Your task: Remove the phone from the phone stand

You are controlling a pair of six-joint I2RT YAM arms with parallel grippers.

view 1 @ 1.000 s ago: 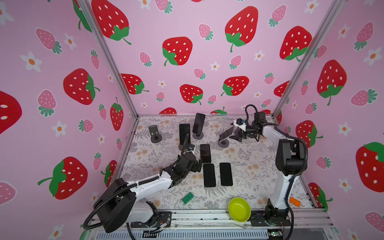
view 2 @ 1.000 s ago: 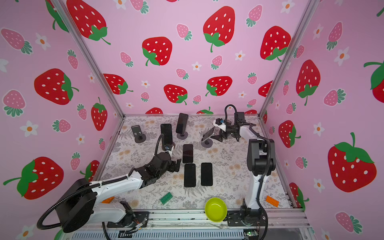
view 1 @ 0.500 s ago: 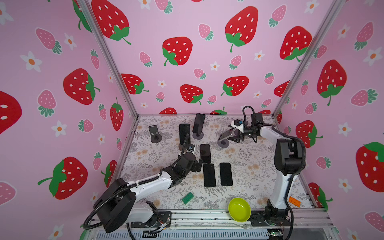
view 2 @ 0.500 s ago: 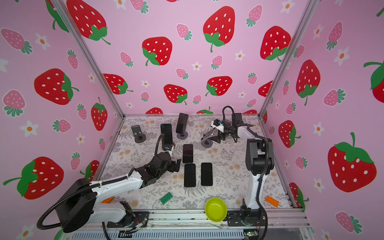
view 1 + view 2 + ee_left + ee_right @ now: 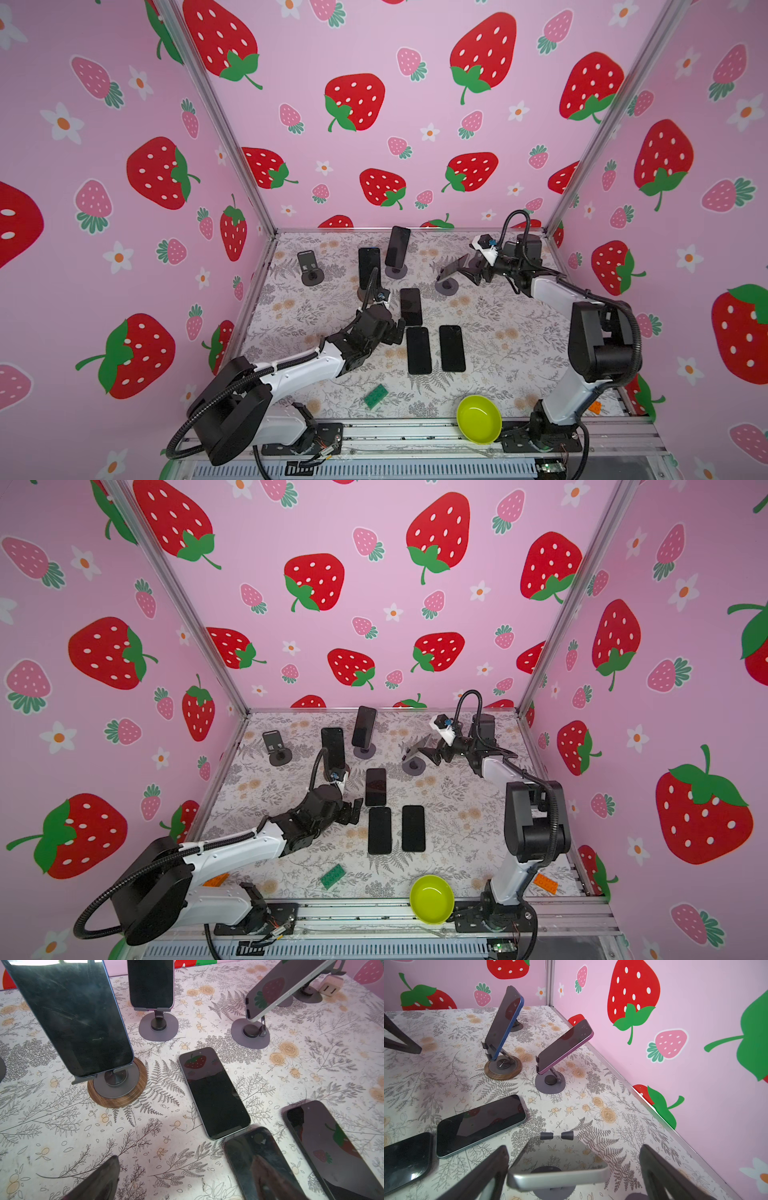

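A silver phone (image 5: pixel 455 265) (image 5: pixel 419 746) leans on a grey phone stand (image 5: pixel 446 286) at the back right. My right gripper (image 5: pixel 469 270) (image 5: pixel 571 1172) is open and straddles that phone's upper end. In the right wrist view the phone (image 5: pixel 558 1169) lies between the fingers (image 5: pixel 483 1174), close to one and well apart from the other. My left gripper (image 5: pixel 397 330) (image 5: pixel 185 1180) is open and empty, low over the mat next to the flat phones.
Two more phones stand on stands, one (image 5: pixel 369 268) on a wood-rimmed base and one (image 5: pixel 397 247) behind it. An empty stand (image 5: pixel 309 268) is at the back left. Three phones (image 5: pixel 418 350) lie flat mid-mat. A green brick (image 5: pixel 376 397) and a yellow-green bowl (image 5: pixel 478 419) sit at the front.
My right gripper is still over the silver phone on its stand, jaws staying wide. The left arm has not moved.
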